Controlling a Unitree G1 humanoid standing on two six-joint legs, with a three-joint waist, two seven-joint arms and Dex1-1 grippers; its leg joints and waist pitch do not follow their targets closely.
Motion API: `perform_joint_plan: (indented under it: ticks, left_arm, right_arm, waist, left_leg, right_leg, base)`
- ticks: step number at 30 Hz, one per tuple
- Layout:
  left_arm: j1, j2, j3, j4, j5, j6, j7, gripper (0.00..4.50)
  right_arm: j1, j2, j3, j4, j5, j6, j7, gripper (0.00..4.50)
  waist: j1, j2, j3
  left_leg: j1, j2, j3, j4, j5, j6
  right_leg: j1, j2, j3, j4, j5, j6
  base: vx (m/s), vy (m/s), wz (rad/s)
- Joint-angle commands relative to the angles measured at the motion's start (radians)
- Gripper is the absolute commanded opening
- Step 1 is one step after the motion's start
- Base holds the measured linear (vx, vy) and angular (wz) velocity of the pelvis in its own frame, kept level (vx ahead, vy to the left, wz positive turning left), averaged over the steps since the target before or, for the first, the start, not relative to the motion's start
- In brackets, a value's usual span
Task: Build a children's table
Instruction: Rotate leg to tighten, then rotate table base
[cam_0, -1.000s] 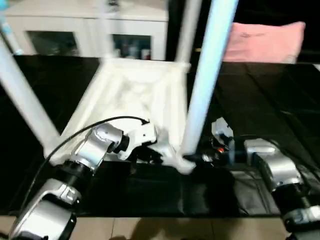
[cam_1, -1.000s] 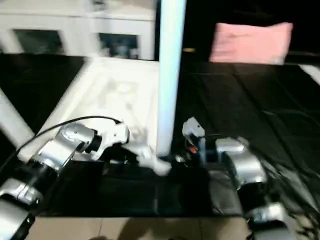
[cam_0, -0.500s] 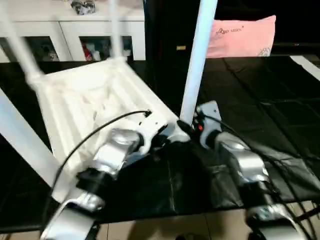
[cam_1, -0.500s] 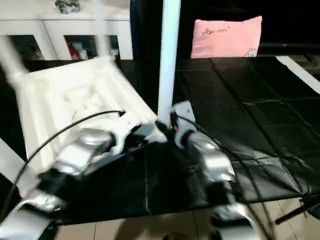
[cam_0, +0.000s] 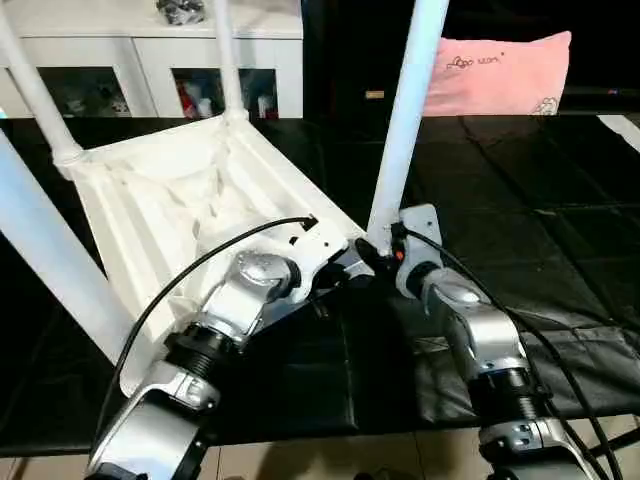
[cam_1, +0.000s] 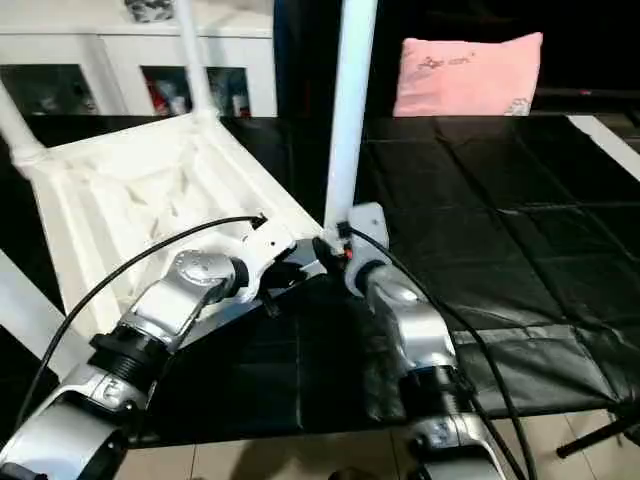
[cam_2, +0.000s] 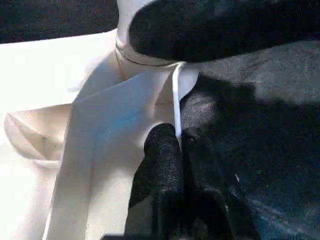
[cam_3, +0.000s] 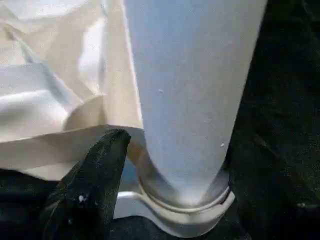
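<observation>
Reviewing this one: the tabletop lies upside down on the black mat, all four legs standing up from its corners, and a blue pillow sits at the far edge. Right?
Not quite: the pillow is pink, not blue, as the left eye view shows. The rest holds: the tabletop lies upside down on the black mat, with four legs standing up from its corners.

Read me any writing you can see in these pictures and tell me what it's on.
Pink pillow: a short line of dark cursive writing and a small printed figure at its lower corner, both too small to read.
White cabinet: items behind the glass doors, no legible labels.
Nothing else carries text.
</observation>
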Motion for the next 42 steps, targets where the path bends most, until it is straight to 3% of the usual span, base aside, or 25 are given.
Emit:
perform_joint_plan:
  ticks: [1, 5, 10, 11, 16, 19, 24, 25, 29, 31, 32, 34, 36, 38, 39, 40, 41, 42]
  left_arm:
    - [-0.010, 0.042, -0.023, 0.018, 0.025, -0.108, -0.032, 0.00]
    - [0.005, 0.087, -0.053, 0.020, 0.050, -0.187, -0.061, 0.00]
    - [-0.003, 0.111, -0.041, 0.043, 0.048, -0.232, -0.049, 0.00]
    - [-0.007, 0.115, -0.035, 0.052, 0.043, -0.247, -0.043, 0.28]
    - [-0.011, 0.114, -0.009, 0.047, 0.018, -0.251, -0.034, 0.60]
    - [0.012, 0.117, 0.008, -0.015, -0.010, -0.237, -0.051, 0.89]
    - [0.091, 0.135, 0.055, -0.179, -0.101, -0.143, -0.116, 1.31]
    - [0.109, 0.141, 0.065, -0.217, -0.125, -0.121, -0.130, 1.31]
    - [0.183, 0.159, 0.110, -0.378, -0.239, -0.013, -0.176, 1.69]
    - [0.251, 0.189, 0.137, -0.517, -0.336, 0.095, -0.224, 1.80]
    - [0.273, 0.203, 0.140, -0.554, -0.356, 0.121, -0.238, 1.90]
    - [0.342, 0.253, 0.147, -0.655, -0.407, 0.198, -0.278, 2.12]
    - [0.412, 0.312, 0.145, -0.740, -0.441, 0.266, -0.309, 2.27]
    - [0.492, 0.373, 0.150, -0.825, -0.470, 0.332, -0.328, 2.47]
    - [0.522, 0.393, 0.156, -0.857, -0.485, 0.359, -0.331, 2.57]
    - [0.559, 0.413, 0.169, -0.895, -0.505, 0.387, -0.329, 2.57]
    - [0.581, 0.425, 0.178, -0.919, -0.517, 0.404, -0.327, 2.72]
    - [0.581, 0.425, 0.178, -0.919, -0.517, 0.404, -0.327, 2.72]
  right_arm:
    - [0.053, -0.043, -0.026, -0.092, 0.067, -0.030, 0.103, 3.62]
    - [0.115, -0.123, -0.018, -0.173, 0.100, -0.076, 0.233, 3.95]
    - [0.163, -0.210, -0.042, -0.270, 0.192, -0.010, 0.369, 4.39]
    - [0.171, -0.232, -0.041, -0.294, 0.210, 0.000, 0.399, 4.49]
    - [0.172, -0.253, -0.016, -0.339, 0.250, 0.021, 0.455, 4.50]
    - [0.164, -0.243, 0.011, -0.371, 0.279, 0.066, 0.471, 4.50]
    - [0.143, -0.218, 0.025, -0.397, 0.329, 0.102, 0.480, 4.50]
    - [0.135, -0.212, 0.023, -0.392, 0.333, 0.102, 0.475, 4.50]
    - [0.092, -0.178, 0.001, -0.364, 0.360, 0.124, 0.445, 4.50]
    - [0.058, -0.152, -0.010, -0.346, 0.378, 0.139, 0.421, 4.50]
    - [0.049, -0.146, -0.011, -0.340, 0.380, 0.140, 0.414, 4.50]
    - [0.015, -0.131, -0.007, -0.299, 0.363, 0.129, 0.388, 4.50]
    - [-0.032, -0.113, -0.007, -0.225, 0.325, 0.107, 0.341, 4.50]
    - [-0.080, -0.097, -0.012, -0.147, 0.286, 0.072, 0.286, 4.50]
    - [-0.097, -0.093, -0.015, -0.119, 0.273, 0.063, 0.264, 4.50]
    - [-0.114, -0.088, -0.022, -0.093, 0.270, 0.056, 0.248, 4.50]
    - [-0.124, -0.086, -0.027, -0.078, 0.269, 0.053, 0.240, 4.50]
    - [-0.124, -0.086, -0.027, -0.078, 0.269, 0.053, 0.240, 4.50]
  waist:
    - [0.008, -0.009, -0.064]
    - [0.017, -0.011, -0.062]
    - [0.028, -0.019, -0.062]
    - [0.030, -0.018, -0.062]
    - [0.031, -0.022, -0.060]
    - [0.031, -0.022, -0.061]
    - [0.034, -0.020, -0.063]
    - [0.033, -0.020, -0.062]
    - [0.032, -0.017, -0.061]
    - [0.032, -0.016, -0.059]
    - [0.028, -0.017, -0.055]
    - [0.027, -0.014, -0.055]
    - [0.018, -0.020, -0.050]
    - [0.019, -0.015, -0.048]
    - [0.016, -0.019, -0.047]
    - [0.011, -0.036, -0.047]
    - [0.014, -0.024, -0.043]
    - [0.014, -0.020, -0.042]
  left_leg:
    - [-0.001, 0.016, -0.004, -0.063, -0.222, 0.054]
    - [-0.003, 0.018, -0.006, -0.066, -0.224, 0.061]
    - [-0.002, 0.020, -0.004, -0.064, -0.208, 0.072]
    - [-0.004, 0.020, -0.004, -0.064, -0.202, 0.074]
    - [-0.005, 0.015, -0.002, -0.061, -0.208, 0.071]
    - [-0.005, 0.020, -0.006, -0.063, -0.201, 0.067]
    - [-0.002, 0.029, -0.005, -0.065, -0.181, 0.059]
    - [-0.006, 0.028, -0.005, -0.066, -0.177, 0.060]
    - [-0.001, 0.028, -0.003, -0.066, -0.186, 0.044]
    - [0.000, 0.030, -0.003, -0.067, -0.190, 0.037]
    - [-0.003, 0.028, -0.002, -0.070, -0.199, 0.034]
    - [0.003, 0.027, -0.002, -0.069, -0.218, 0.024]
    - [0.002, 0.024, -0.003, -0.073, -0.240, 0.012]
    - [0.009, 0.024, -0.002, -0.071, -0.251, 0.006]
    - [0.008, 0.025, -0.005, -0.074, -0.263, -0.003]
    - [0.006, 0.025, -0.004, -0.075, -0.265, -0.005]
    - [0.012, 0.026, -0.005, -0.077, -0.276, -0.011]
    - [0.021, 0.025, -0.003, -0.075, -0.294, -0.018]
  right_leg:
    - [0.056, -0.066, 0.054, -0.094, -0.372, -0.110]
    - [0.055, -0.066, 0.052, -0.096, -0.399, -0.087]
    - [0.054, -0.066, 0.053, -0.093, -0.395, -0.089]
    - [0.055, -0.067, 0.053, -0.091, -0.390, -0.090]
    - [0.050, -0.069, 0.048, -0.102, -0.474, -0.063]
    - [0.050, -0.069, 0.049, -0.098, -0.446, -0.074]
    - [0.051, -0.073, 0.055, -0.078, -0.343, -0.134]
    - [0.052, -0.073, 0.055, -0.079, -0.340, -0.137]
    - [0.048, -0.073, 0.057, -0.074, -0.343, -0.151]
    - [0.047, -0.074, 0.058, -0.073, -0.353, -0.154]
    - [0.045, -0.068, 0.057, -0.077, -0.369, -0.150]
    - [0.042, -0.067, 0.058, -0.077, -0.390, -0.138]
    - [0.039, -0.064, 0.056, -0.081, -0.452, -0.118]
    - [0.033, -0.064, 0.060, -0.085, -0.474, -0.105]
    - [0.032, -0.065, 0.059, -0.080, -0.482, -0.107]
    - [0.032, -0.063, 0.059, -0.081, -0.488, -0.104]
    - [0.029, -0.063, 0.060, -0.083, -0.497, -0.104]
    - [0.022, -0.058, 0.061, -0.087, -0.488, -0.099]
  base:
    - [0.000, 0.000, 0.00]
    - [0.000, 0.000, 0.00]
    - [0.000, 0.000, 0.00]
    - [0.000, 0.000, 0.00]
    - [0.000, 0.000, 0.00]
    - [0.000, 0.000, 0.00]
    - [0.000, 0.000, 0.00]
    - [0.000, 0.000, 0.00]
    - [0.000, 0.000, 0.00]
    - [0.000, 0.000, 0.00]
    - [0.000, 0.000, 0.00]
    - [0.000, 0.000, 0.00]
    - [0.000, 0.000, 0.00]
    - [0.000, 0.000, 0.00]
    - [0.000, 0.000, 0.00]
    - [0.000, 0.000, 0.00]
    - [0.000, 0.000, 0.00]
    - [0.000, 0.000, 0.00]
